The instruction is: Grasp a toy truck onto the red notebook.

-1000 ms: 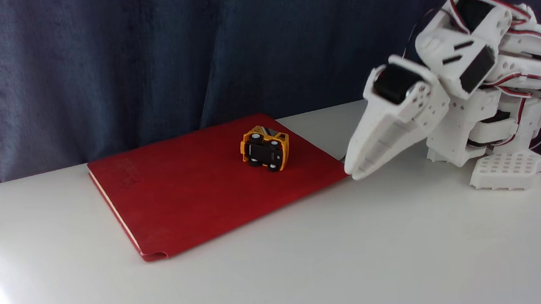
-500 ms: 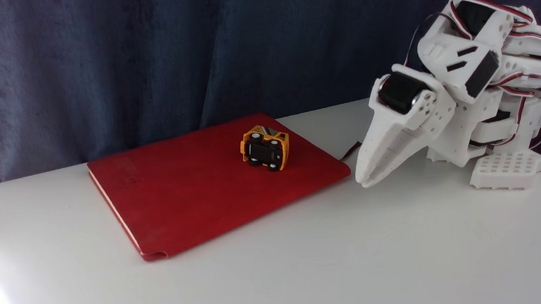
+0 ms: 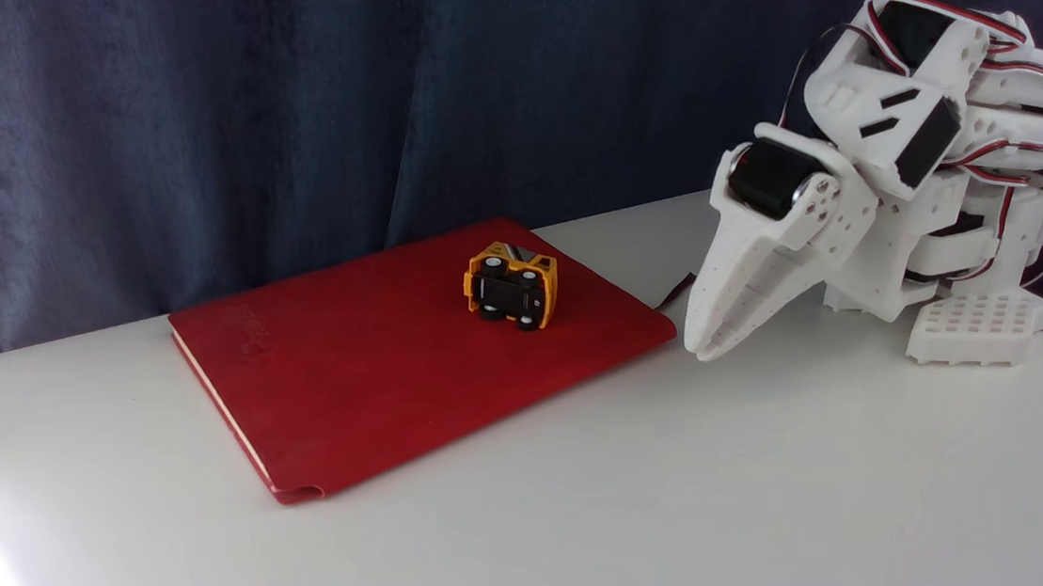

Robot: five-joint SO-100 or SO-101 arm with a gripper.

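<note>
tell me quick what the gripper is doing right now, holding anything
Gripper: jaws shut, holding nothing, tip low beside the red notebook; the toy truck lies on its side on the cover.

A white table [image 3: 597,513] fills the lower part of the fixed view, its surface smooth and washed out by bright glare at the lower left. Behind it hangs a dark blue curtain [image 3: 279,116], falling in soft folds, perhaps velvet.
</note>
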